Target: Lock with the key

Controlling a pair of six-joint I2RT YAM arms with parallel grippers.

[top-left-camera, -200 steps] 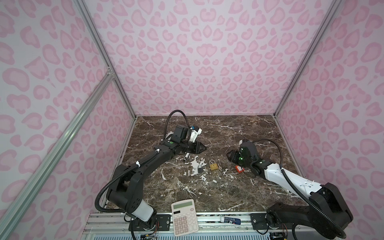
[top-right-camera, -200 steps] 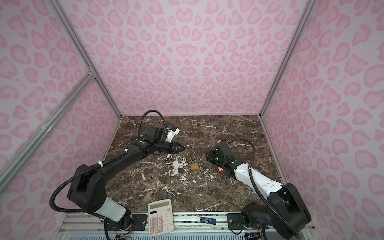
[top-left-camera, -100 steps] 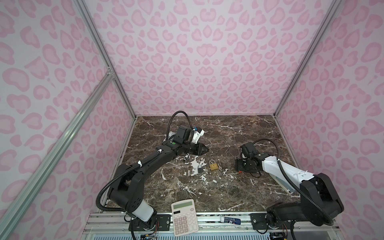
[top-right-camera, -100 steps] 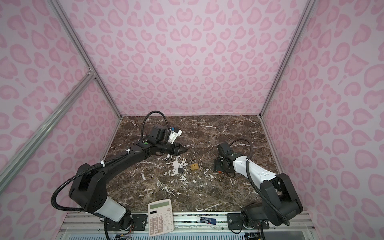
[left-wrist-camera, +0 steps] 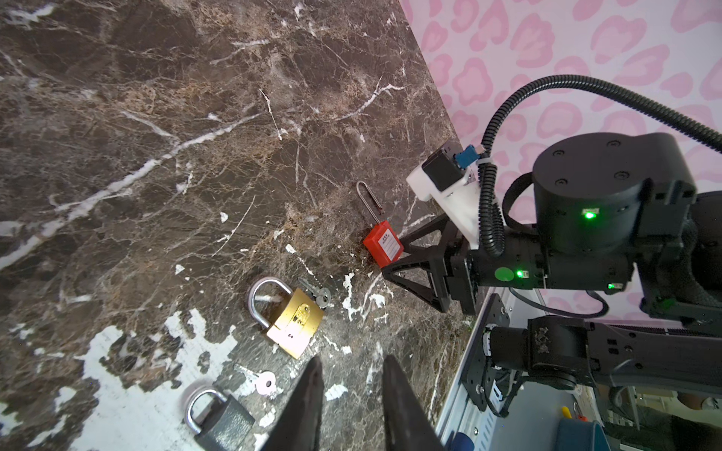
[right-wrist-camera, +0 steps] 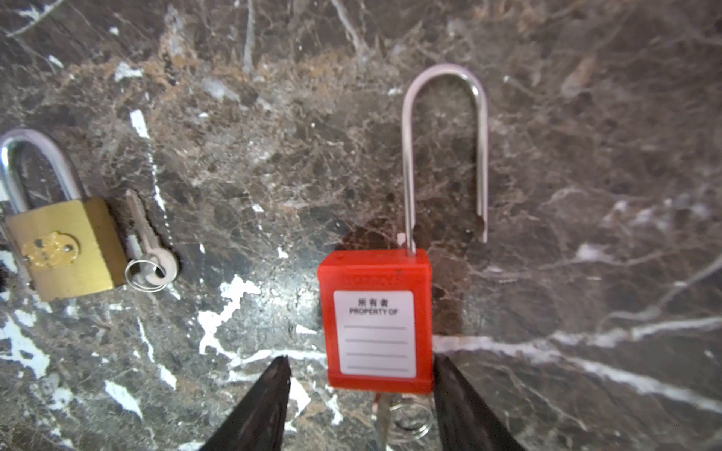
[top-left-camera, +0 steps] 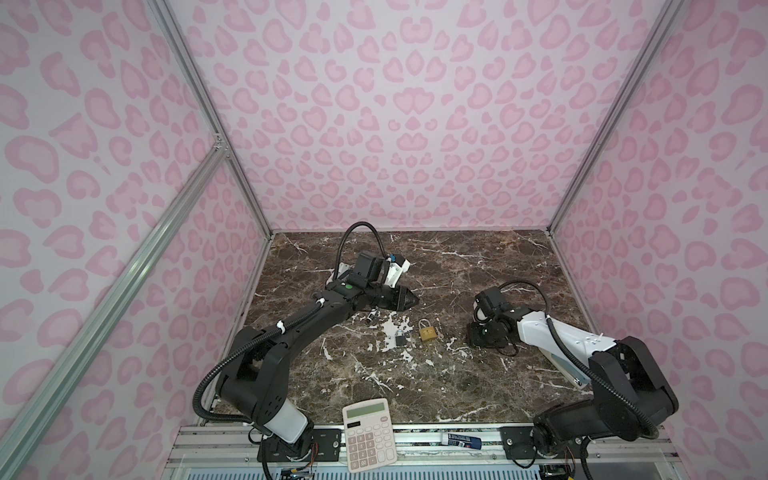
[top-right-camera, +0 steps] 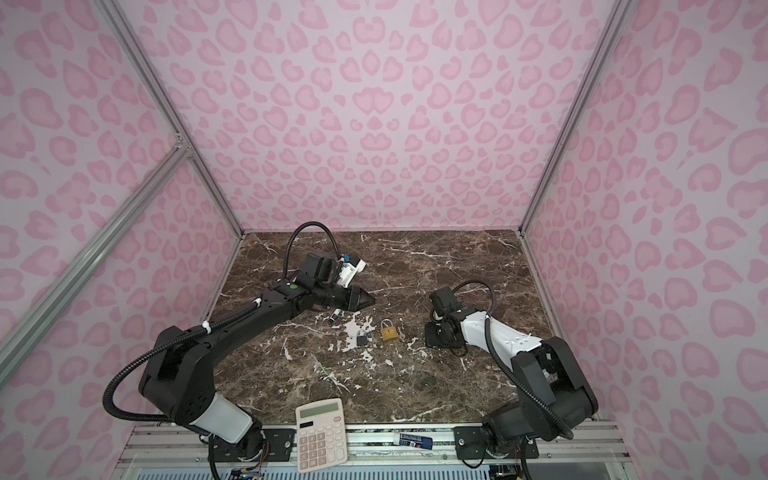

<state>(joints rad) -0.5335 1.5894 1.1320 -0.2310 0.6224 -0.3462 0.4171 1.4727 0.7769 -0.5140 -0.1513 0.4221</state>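
red padlock (right-wrist-camera: pixel 375 320) label: 所有者 PROPERTY OF

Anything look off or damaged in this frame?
The red padlock lies with its shackle open, the free leg clear of the body. The tabletop finish is chipped to white patches near the grey padlock. The calculator overhangs the front edge.
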